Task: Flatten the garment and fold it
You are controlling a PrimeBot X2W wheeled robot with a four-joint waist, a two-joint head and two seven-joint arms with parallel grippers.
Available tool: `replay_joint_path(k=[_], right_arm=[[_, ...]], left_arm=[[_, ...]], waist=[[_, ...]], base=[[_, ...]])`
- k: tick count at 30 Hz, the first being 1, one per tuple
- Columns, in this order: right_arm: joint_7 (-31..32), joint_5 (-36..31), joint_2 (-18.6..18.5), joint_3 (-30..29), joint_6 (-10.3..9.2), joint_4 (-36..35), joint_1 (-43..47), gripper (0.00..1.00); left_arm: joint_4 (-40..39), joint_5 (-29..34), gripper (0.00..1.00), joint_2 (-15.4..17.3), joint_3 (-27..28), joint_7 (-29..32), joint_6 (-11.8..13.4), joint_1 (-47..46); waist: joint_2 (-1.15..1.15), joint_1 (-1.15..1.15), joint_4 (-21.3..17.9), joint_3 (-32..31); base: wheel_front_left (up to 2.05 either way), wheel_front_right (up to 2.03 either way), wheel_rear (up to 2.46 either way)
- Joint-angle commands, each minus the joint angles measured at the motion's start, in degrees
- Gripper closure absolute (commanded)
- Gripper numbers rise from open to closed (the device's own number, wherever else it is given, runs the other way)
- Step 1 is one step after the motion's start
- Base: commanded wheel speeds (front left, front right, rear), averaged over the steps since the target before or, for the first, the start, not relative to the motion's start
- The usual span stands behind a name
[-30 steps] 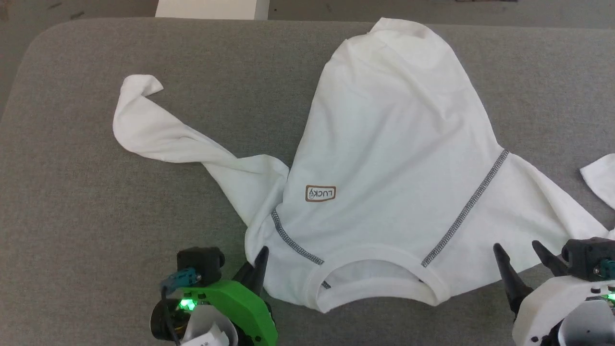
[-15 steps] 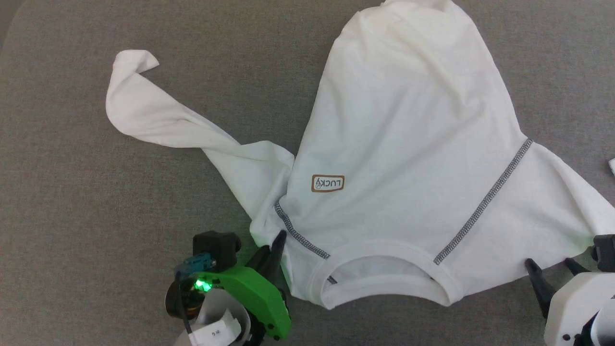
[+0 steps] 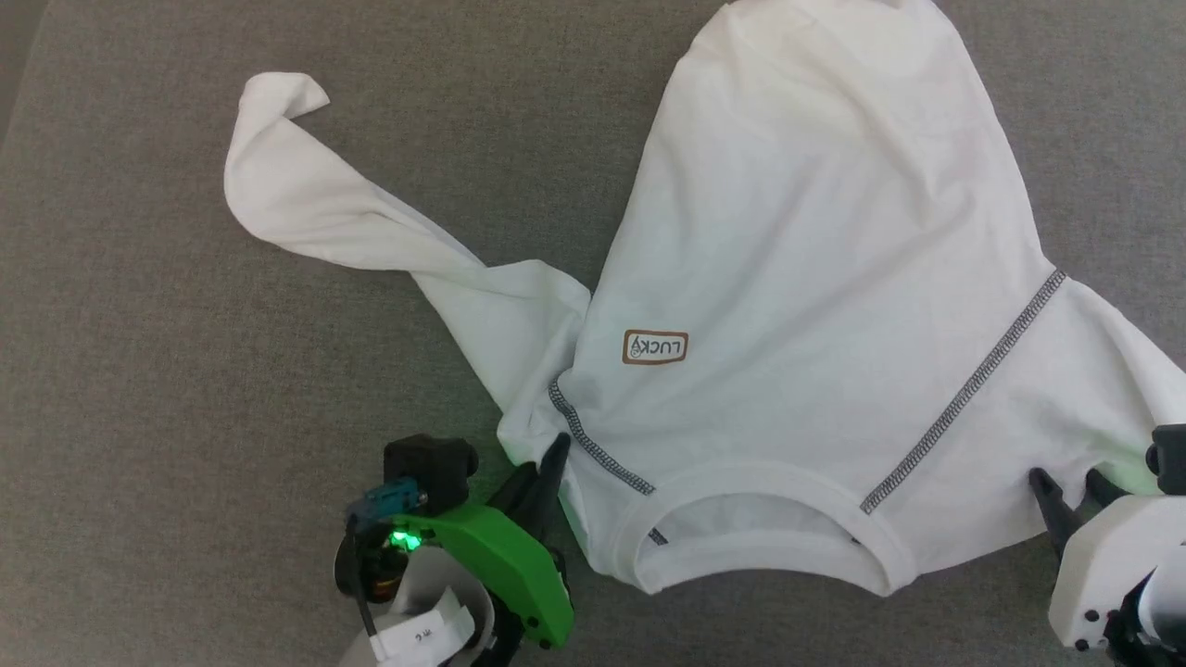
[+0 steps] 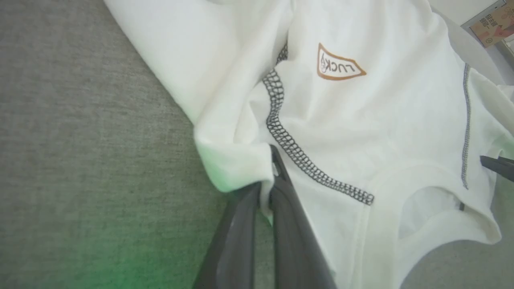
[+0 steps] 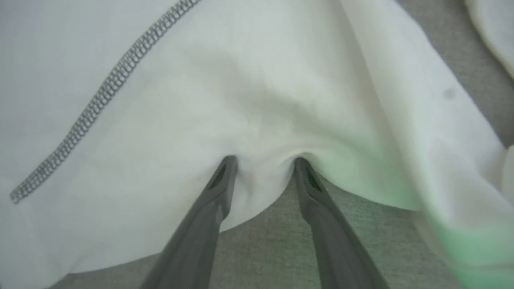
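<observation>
We looked over a grey woven-cloth surface point(image 3: 139, 417) that lay flat across the whole work area, its fine weave plain in both wrist views. At the upper left corner of the head view its rounded edge gave way to a darker strip of floor point(image 3: 11, 37). In the left wrist view, past the surface's far edge, an orange-brown printed card point(image 4: 494, 21) showed at the top right corner; we could not read its print.

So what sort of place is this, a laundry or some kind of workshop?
Probably a robot test bench rather than a laundry: a white T-shirt lies on a grey cloth-covered surface, with the robot's left hand pinching one shoulder and its right hand open at the other.
</observation>
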Motion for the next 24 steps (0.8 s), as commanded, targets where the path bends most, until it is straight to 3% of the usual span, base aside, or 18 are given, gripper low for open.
replay_joint_path(k=[1,11,24], right_arm=[[0.27,0.26,1.18,1.80,0.01,3.86,-0.50,1.00],[-9.54,0.75,2.04,1.23,0.01,3.25,-4.27,1.00],[-21.82,1.02,3.12,1.70,0.01,-2.43,-9.66,1.00]], left_arm=[[0.89,-0.75,1.00,0.22,0.55,0.17,0.35,-0.62],[-0.84,-1.96,1.00,0.20,2.54,-3.39,0.35,-0.52],[-9.39,-1.44,1.00,1.03,6.37,-12.63,-0.08,-0.94]], waist=[[0.00,0.00,0.01,0.14],[0.00,0.00,-1.11,-2.05],[0.00,0.00,-4.69,-11.84]], base=[[0.00,0.00,0.00],[0.00,0.00,0.00],[0.00,0.00,0.00]])
